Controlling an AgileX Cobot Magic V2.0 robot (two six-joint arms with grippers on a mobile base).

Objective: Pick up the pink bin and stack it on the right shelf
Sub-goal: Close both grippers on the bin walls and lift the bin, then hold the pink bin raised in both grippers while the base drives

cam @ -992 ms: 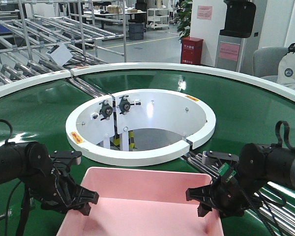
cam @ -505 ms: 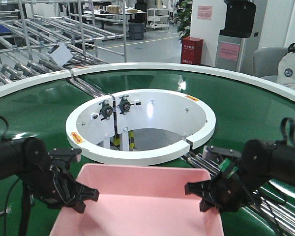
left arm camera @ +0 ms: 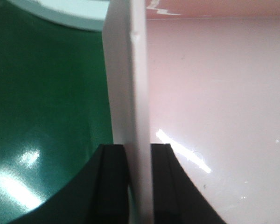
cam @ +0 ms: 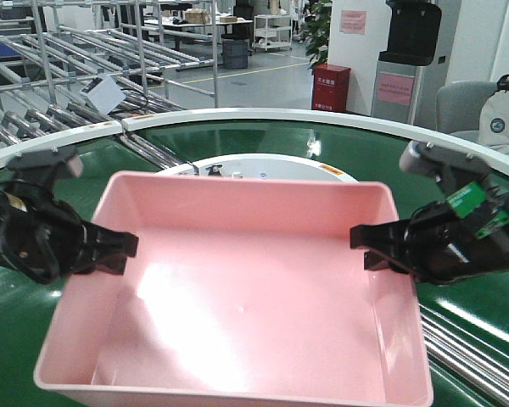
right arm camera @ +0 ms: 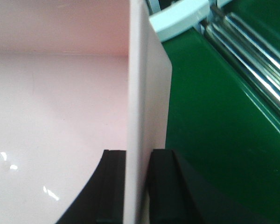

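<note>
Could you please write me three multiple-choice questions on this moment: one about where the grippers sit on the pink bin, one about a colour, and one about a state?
1. Where do the left gripper and the right gripper grip the pink bin?
A. On its opposite side walls.
B. Both on its near rim.
C. Under its floor.

2. What colour is the conveyor belt beside the bin?
A. Grey.
B. Green.
C. Blue.

3. What does the bin hold?
A. Small boxes.
B. A folded cloth.
C. Nothing.

Answers:
1 A: each wrist view shows a bin wall pinched between black jaws.
2 B: green shows on both sides of the bin.
3 C: the front view shows its pink floor bare.
</note>
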